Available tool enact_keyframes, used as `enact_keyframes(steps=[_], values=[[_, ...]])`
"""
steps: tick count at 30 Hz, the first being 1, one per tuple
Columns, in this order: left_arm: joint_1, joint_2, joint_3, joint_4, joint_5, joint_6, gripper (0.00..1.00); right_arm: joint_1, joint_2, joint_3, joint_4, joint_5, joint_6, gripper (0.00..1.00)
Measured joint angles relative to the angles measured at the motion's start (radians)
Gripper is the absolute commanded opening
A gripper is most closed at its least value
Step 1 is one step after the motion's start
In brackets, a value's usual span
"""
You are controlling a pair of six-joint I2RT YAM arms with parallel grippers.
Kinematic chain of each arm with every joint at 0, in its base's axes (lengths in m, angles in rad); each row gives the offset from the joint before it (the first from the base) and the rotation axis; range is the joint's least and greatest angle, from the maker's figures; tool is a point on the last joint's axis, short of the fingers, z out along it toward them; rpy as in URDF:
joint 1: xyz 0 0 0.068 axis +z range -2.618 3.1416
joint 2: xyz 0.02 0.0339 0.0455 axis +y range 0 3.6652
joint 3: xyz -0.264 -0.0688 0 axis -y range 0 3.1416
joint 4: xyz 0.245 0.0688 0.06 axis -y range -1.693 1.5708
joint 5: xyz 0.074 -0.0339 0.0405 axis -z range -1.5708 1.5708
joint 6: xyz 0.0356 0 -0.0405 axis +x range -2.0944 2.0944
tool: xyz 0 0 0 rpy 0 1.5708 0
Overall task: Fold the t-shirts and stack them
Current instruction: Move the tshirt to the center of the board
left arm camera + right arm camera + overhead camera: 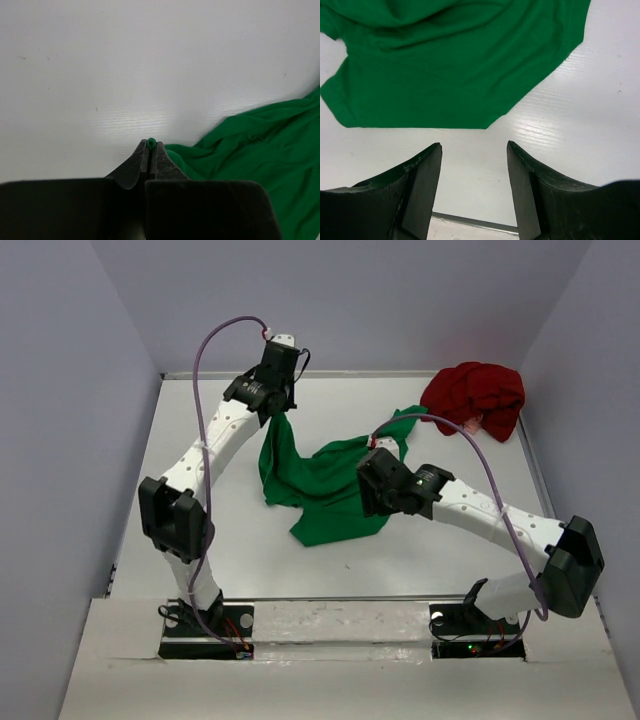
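left hand (150, 145) is clenched on a pinch of the green t-shirt (325, 485), holding that corner raised toward the far left of the surface (230, 560). from there the cloth trails to the near right, its long axis slanting between the two arms. right hand (474, 146) hangs released at the shirt's near-right edge, with the hem just ahead of its fingers, so it is the nearer one for a second grip. the dark red t-shirt (475, 398) sits bunched at the far right corner, almost touching the green one. count: two t-shirts, neither folded; two hands.
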Motion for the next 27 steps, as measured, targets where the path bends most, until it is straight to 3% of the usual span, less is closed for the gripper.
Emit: enact_keyframes(steps=[6, 12, 15, 16, 21, 24, 27], values=[[-0.013, -0.232, -0.132, -0.01, -0.1, -0.027, 0.0, 0.0, 0.032, 0.002, -0.008, 0.006, 0.011, 0.61], [-0.021, -0.464, -0.159, -0.024, -0.129, -0.033, 0.0, 0.0, 0.031, 0.008, -0.003, 0.002, 0.024, 0.57], [-0.032, -0.574, -0.122, -0.028, -0.123, -0.022, 0.0, 0.0, 0.03, 0.008, -0.001, 0.017, 0.037, 0.19], [-0.034, -0.6, -0.107, -0.028, -0.121, -0.014, 0.0, 0.0, 0.03, 0.008, 0.0, 0.032, 0.047, 0.0], [-0.044, -0.719, 0.069, -0.052, -0.183, 0.048, 0.0, -0.04, 0.029, 0.052, -0.005, 0.123, 0.059, 0.0], [-0.044, -0.699, 0.276, -0.08, -0.277, 0.096, 0.0, -0.174, 0.03, 0.127, 0.009, 0.143, 0.027, 0.0], [-0.044, -0.713, 0.349, -0.082, -0.368, 0.14, 0.0, -0.303, 0.042, 0.217, 0.02, 0.161, -0.019, 0.0]])
